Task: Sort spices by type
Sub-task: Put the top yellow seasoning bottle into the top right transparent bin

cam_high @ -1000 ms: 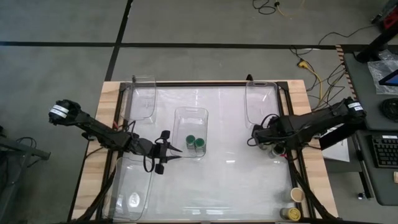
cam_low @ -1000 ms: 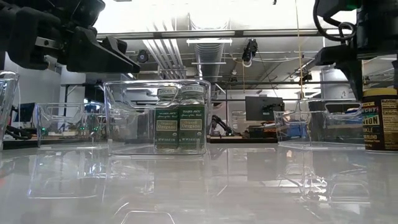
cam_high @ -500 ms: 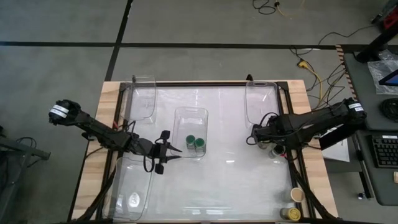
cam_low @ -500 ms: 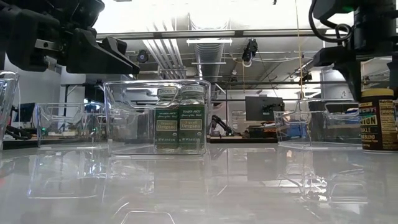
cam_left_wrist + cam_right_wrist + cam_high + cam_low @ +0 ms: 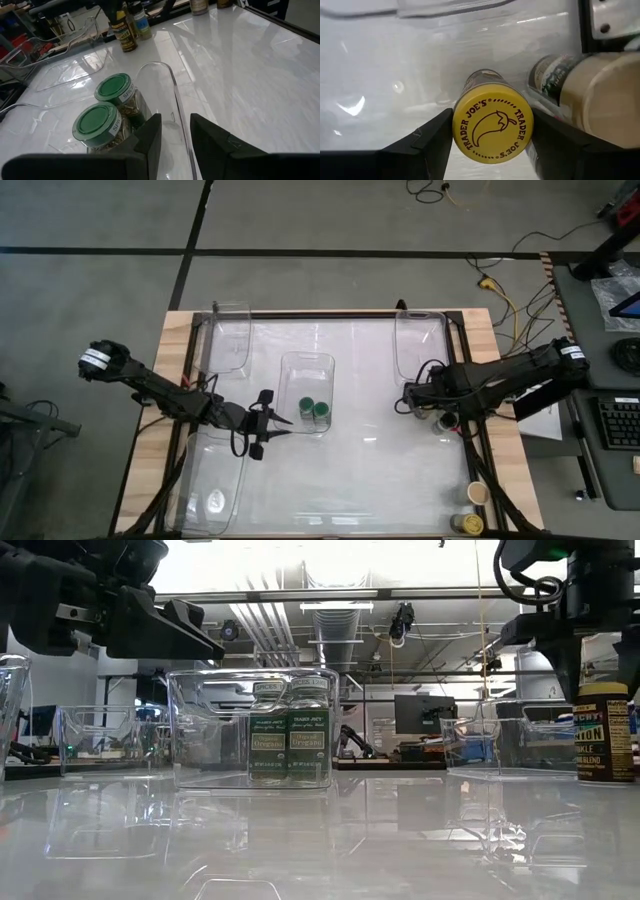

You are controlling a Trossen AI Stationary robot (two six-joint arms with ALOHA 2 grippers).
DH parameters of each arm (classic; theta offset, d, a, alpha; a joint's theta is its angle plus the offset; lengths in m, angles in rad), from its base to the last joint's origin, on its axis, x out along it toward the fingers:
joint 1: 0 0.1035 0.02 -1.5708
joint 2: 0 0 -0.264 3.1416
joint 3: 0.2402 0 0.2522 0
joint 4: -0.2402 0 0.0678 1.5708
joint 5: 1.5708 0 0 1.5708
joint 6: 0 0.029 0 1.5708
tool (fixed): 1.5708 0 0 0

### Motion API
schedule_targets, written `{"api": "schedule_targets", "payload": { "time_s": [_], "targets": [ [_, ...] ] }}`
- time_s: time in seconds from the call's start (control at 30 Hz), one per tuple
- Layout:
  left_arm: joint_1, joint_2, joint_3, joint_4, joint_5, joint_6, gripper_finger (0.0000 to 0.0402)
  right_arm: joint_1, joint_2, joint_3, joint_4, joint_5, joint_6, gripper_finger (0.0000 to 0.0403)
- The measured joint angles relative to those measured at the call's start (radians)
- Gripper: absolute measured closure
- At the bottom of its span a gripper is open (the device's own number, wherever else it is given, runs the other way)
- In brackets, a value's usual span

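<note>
Two green-lidded spice jars [image 5: 313,407] stand side by side on their bases inside the centre clear bin [image 5: 307,365]. My left gripper [image 5: 270,423] is closed on the rim at that bin's left side; in its wrist view my left gripper [image 5: 175,140] has the bin's rim [image 5: 172,85] running between the fingers, and the green-lidded jars [image 5: 107,107] sit just beyond. My right gripper [image 5: 412,402] is near the table's right edge, closing on a yellow-lidded jar [image 5: 492,120]. A tan-lidded jar [image 5: 605,95] and a dark-labelled jar [image 5: 547,75] stand close beside it. My right gripper is closing on the yellow-lidded jar at its top, the lid's rim [image 5: 461,125] between the two fingers [image 5: 427,145]. The fingers come from above, pointing down. The jar [image 5: 603,735] stays upright below them; whether its base is on the table, I cannot tell.
Clear bins stand at the far left [image 5: 232,335], far right [image 5: 418,345] and near left [image 5: 215,475]. A tan-lidded jar [image 5: 478,493] and a yellow-lidded jar [image 5: 467,523] stand at the near right corner. Open table lies between the centre bin and the right arm.
My right gripper has shifted a little toward the table's left, and the yellow-lidded jar has moved with it, staying upright.
</note>
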Motion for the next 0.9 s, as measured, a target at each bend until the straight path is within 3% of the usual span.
{"api": "schedule_targets", "payload": {
  "time_s": [0.23,0.43,0.63,0.9],
  "targets": [
    [0.0,0.0,0.0,0.0,0.0,0.002,0.0313,0.0,-0.001,0.076,-0.001,-0.026,-0.263,0.018],
    [0.0,0.0,-0.001,0.039,0.0,-0.028,0.0313,0.0,0.001,0.275,-0.002,-0.014,-0.722,0.0173],
    [0.0,-0.005,-0.001,0.035,0.001,-0.171,0.0313,-0.022,0.001,0.414,-0.074,0.235,-1.124,0.0173],
    [0.0,-0.047,0.046,0.034,0.002,-0.263,0.0313,-0.195,0.004,0.449,-0.174,0.24,-1.55,0.0176]
  ]
}}
